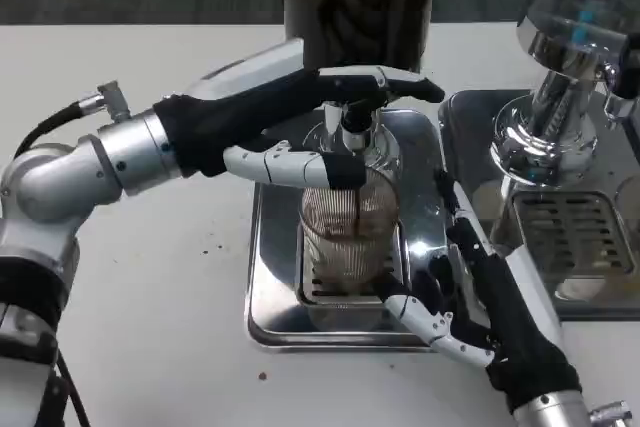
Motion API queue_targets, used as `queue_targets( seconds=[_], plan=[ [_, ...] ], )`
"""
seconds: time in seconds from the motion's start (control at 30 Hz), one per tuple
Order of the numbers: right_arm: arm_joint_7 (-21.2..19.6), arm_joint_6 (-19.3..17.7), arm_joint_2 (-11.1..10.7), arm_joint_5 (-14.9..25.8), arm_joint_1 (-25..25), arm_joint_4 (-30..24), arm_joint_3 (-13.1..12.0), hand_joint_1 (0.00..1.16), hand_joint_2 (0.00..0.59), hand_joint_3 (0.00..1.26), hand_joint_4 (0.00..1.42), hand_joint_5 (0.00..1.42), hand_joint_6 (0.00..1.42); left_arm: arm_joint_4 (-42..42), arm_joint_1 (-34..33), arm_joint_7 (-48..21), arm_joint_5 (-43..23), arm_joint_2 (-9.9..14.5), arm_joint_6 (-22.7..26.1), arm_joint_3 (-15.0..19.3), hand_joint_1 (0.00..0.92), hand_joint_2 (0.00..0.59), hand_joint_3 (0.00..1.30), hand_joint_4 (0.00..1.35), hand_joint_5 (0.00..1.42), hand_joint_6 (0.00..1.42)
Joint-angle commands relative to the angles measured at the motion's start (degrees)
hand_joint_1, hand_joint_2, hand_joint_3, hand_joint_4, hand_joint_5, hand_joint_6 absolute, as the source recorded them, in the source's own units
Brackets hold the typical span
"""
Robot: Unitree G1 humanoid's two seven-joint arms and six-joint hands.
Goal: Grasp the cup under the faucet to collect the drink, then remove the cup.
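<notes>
Holding brown drink, the ribbed cup (348,232) sits on the tray (268,292).

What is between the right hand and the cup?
In the head view, only a strip of the shiny drip tray separates the right hand from the cup; nothing else lies there.

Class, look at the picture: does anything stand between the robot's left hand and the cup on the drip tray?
No. The left hand is open near the rim of the ribbed clear cup, which stands on the metal drip tray below the faucet.
</notes>
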Motion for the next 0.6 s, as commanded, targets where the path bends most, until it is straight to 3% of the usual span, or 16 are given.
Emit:
queue_targets(
  seconds=[0.03, 0.6],
  plan=[
    [0.53, -0.86, 0.2, 0.54, -1.81, 1.56, -0.32, 0.53, 0.216, 0.0, 0.0, 0.0, 0.08, 1.62, 2.57, -0.32, 3.05, 2.05, 1.43, -1.25, 0.0, 0.059, 0.21, 0.12, 0.13, 0.01],
    [2.2, -1.2, 0.72, 1.81, -5.33, 5.02, -0.25, 0.53, 0.221, 0.01, 0.0, 0.0, 0.08, 0.93, 3.03, 0.21, 3.18, 2.47, 0.86, -1.43, 0.0, 0.067, 0.22, 0.12, 0.13, 0.02]
  ],
)
